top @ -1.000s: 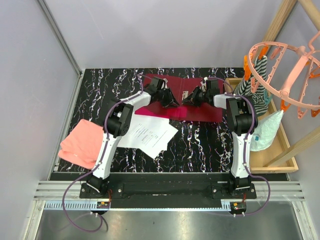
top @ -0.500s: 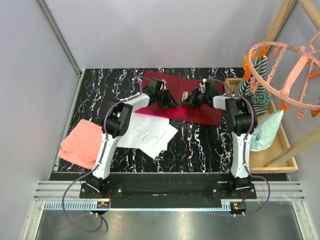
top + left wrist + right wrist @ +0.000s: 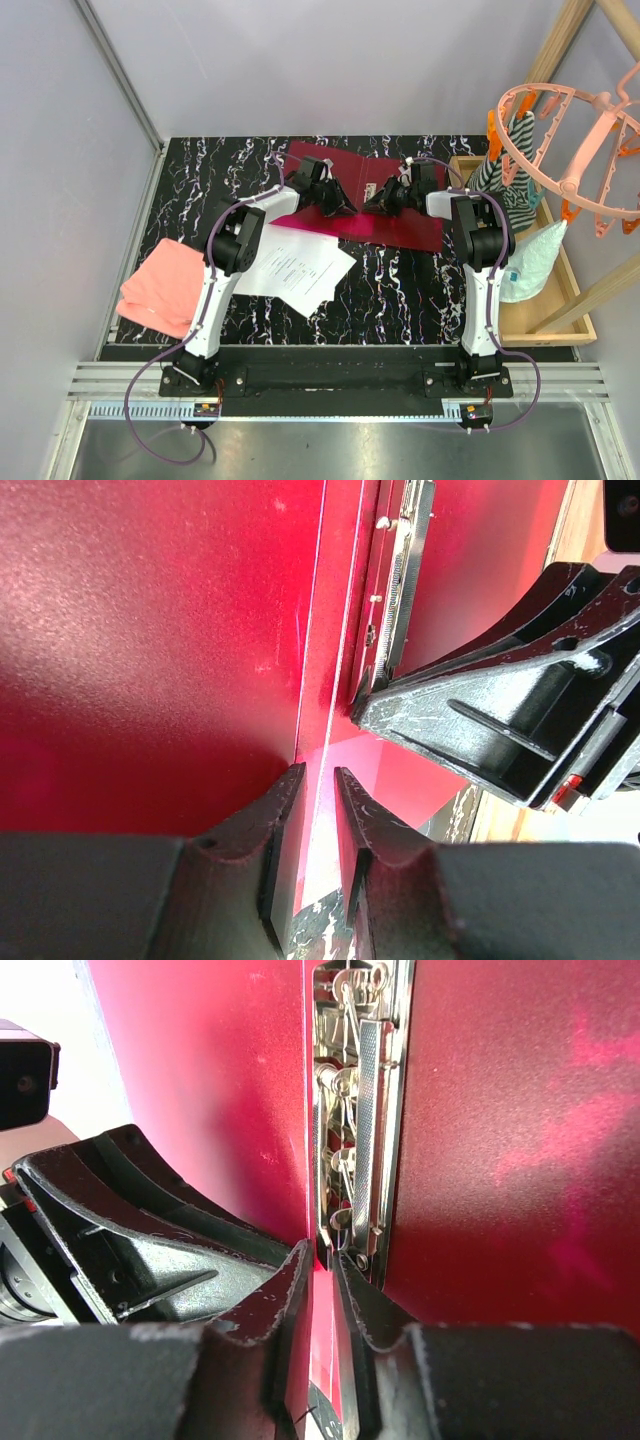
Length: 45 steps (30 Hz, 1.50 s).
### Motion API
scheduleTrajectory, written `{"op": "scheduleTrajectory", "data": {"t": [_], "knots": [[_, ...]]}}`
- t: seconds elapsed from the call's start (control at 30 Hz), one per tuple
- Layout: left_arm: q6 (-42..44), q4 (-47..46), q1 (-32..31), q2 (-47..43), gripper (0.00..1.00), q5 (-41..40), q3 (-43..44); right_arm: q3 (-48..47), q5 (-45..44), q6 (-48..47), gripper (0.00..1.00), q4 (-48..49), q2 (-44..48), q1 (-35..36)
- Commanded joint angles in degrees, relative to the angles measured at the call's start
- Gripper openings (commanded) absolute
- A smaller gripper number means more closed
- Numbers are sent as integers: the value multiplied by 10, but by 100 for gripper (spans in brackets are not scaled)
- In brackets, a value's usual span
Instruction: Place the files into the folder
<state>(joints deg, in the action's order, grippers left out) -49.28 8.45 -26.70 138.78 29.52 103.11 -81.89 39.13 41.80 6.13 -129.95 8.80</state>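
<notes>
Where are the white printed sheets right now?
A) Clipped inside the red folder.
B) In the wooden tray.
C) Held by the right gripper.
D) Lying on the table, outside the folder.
D: the files lie flat on the table, on the near side of the open folder and right of the pink cloth.

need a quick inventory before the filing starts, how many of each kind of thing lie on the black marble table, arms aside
red folder: 1
stack of white paper files: 1 (single sheets cannot be counted from here)
pink folded cloth: 1
total: 3
</notes>
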Motion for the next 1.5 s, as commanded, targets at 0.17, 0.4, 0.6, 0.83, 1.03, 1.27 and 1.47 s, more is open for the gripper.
{"op": "scheduleTrajectory", "data": {"t": [0.17,0.4,0.6,0.83,1.03,1.27,1.47], "knots": [[34,54,9,-4,25,-34,-15,-3,12,3,24,22,26,-12],[37,59,9,-1,25,-31,-9,-6,16,2,0,21,14,-12],[41,72,-1,-7,32,-21,17,-13,-5,-16,0,-19,14,-9],[7,109,-5,21,21,-42,51,-30,-140,-62,0,-151,26,14],[14,134,-5,12,18,-84,36,-92,-285,-95,0,-320,8,37],[32,148,-5,13,18,-76,52,-114,-348,-92,0,-392,-21,43],[38,148,-17,19,22,-50,112,-118,-352,-94,0,-409,-35,46]]}}
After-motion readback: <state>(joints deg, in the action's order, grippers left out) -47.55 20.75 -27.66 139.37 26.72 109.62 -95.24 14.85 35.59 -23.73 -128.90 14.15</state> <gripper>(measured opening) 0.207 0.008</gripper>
